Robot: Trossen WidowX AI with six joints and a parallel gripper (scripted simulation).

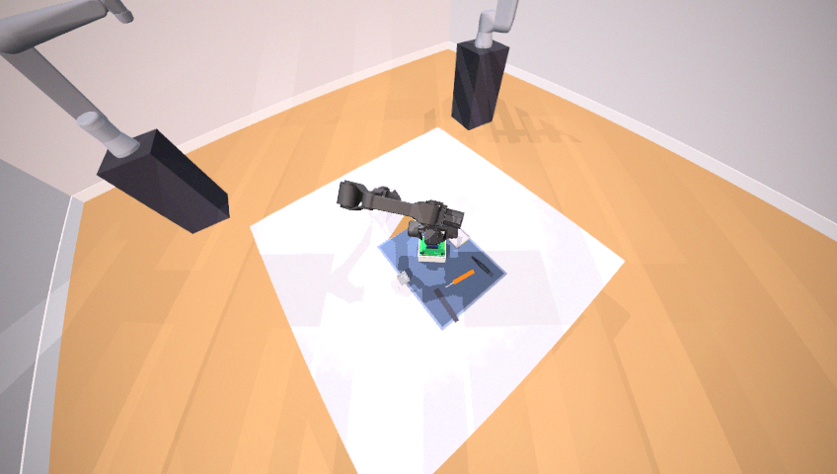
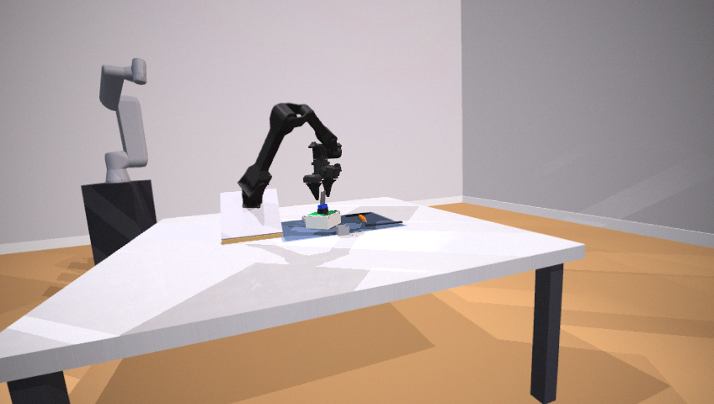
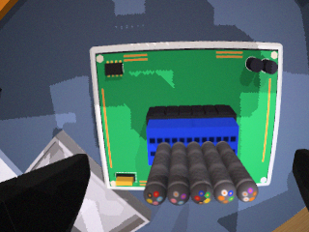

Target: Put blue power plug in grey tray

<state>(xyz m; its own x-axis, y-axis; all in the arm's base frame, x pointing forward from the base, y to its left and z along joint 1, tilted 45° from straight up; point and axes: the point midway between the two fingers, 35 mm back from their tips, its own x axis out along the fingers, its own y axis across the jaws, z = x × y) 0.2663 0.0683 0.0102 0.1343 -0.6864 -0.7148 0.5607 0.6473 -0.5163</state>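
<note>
Claw: the black two-fingered claw is spread, gripping nothing, above the board.
Plug: the blue rectangular power plug sits at the black socket; seating depth cannot be told.
Cables: five dark braided cables rise from it, leaning toward six o'clock in the wrist view.
Board: the green circuit board lies in a white box on the blue mat.
Tray: the grey square tray is at seven o'clock from the board in the wrist view, partly hidden.
Screwdriver: orange-handled, at four o'clock from the board, seen from the top.
Desk: the white desk carries everything named.
</note>
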